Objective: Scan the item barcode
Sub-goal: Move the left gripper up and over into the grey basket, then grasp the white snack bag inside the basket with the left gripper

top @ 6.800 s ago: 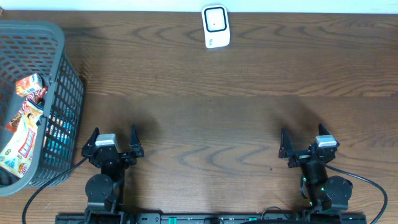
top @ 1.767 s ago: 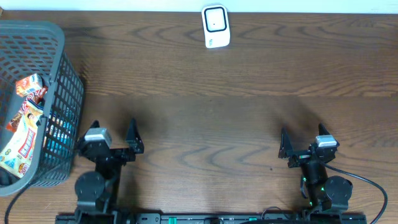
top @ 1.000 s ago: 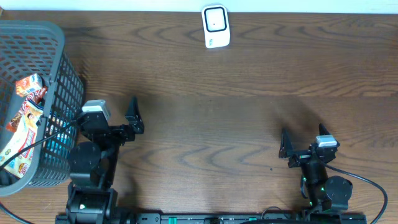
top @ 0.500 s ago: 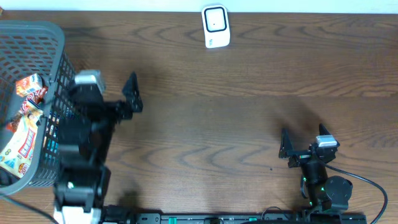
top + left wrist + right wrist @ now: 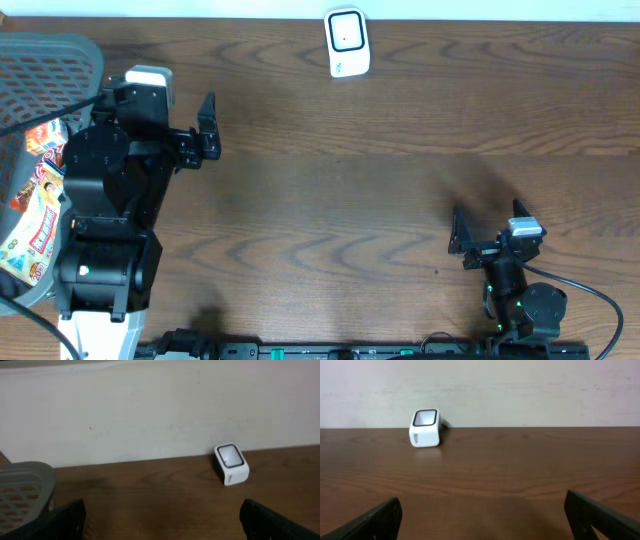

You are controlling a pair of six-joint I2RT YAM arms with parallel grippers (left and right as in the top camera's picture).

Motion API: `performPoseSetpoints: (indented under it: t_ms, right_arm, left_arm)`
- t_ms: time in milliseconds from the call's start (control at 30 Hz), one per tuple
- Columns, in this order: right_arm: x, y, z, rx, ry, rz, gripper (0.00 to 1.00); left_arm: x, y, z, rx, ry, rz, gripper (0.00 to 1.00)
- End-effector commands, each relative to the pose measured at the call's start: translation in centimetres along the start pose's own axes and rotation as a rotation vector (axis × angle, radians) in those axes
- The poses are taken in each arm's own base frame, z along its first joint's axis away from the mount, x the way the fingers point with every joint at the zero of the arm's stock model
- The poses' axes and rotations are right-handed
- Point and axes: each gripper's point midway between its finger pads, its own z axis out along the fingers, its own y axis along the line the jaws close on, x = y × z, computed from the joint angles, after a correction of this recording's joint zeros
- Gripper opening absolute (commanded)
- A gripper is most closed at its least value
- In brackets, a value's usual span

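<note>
White scanner [image 5: 347,42] at the far edge — snack packets [image 5: 35,215] lying in the basket [image 5: 45,48].

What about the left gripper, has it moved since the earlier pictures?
Yes. Seen from overhead, the left gripper has travelled away from the near edge of the table, up alongside the basket, toward the end where the scanner stands, jaws open.

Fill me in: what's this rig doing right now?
It is early in a barcode scan and nothing is picked up yet. The left gripper is up by the right side of the grey basket, jaws open and empty. The snack packets lie in the basket. The right gripper sits low at the near edge of the table, open and empty. The white scanner stands at the far edge, with nothing in front of it.
</note>
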Motion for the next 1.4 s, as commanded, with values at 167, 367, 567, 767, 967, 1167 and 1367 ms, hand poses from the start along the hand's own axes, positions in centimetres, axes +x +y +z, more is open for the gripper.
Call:
performPoseSetpoints:
  t_ms: [167,367,567,767,967,1167,1367]
  right_arm:
    - [0.0,-0.2,0.0,0.010,-0.001,0.009,0.99]
    - [0.0,-0.2,0.0,0.010,-0.001,0.009,0.99]
    - [0.0,-0.2,0.0,0.010,-0.001,0.009,0.99]
    - [0.0,-0.2,0.0,0.010,0.000,0.009,0.99]
    - [0.0,-0.2,0.0,0.010,-0.001,0.009,0.99]
    - [0.0,-0.2,0.0,0.010,-0.001,0.009,0.99]
    - [0.0,-0.2,0.0,0.010,0.000,0.009,0.99]
  left_arm:
    - [-1.8,7.7,-2.2,-0.353,-0.042,-0.087,0.98]
    - [-1.3,16.7,-4.8,-0.615,-0.091,-0.421,0.98]
    - [1.8,21.4,-5.9,-0.655,-0.074,-0.658,0.98]
    - [8.8,25.6,-6.5,-0.820,0.057,-0.925,0.98]
    - [15.7,26.2,-5.5,-0.885,0.289,-1.052,0.98]
    - [19.9,25.9,-4.5,-0.902,0.447,-1.105,0.98]
    - [22.2,25.5,-4.2,-0.909,0.535,-1.134,0.98]
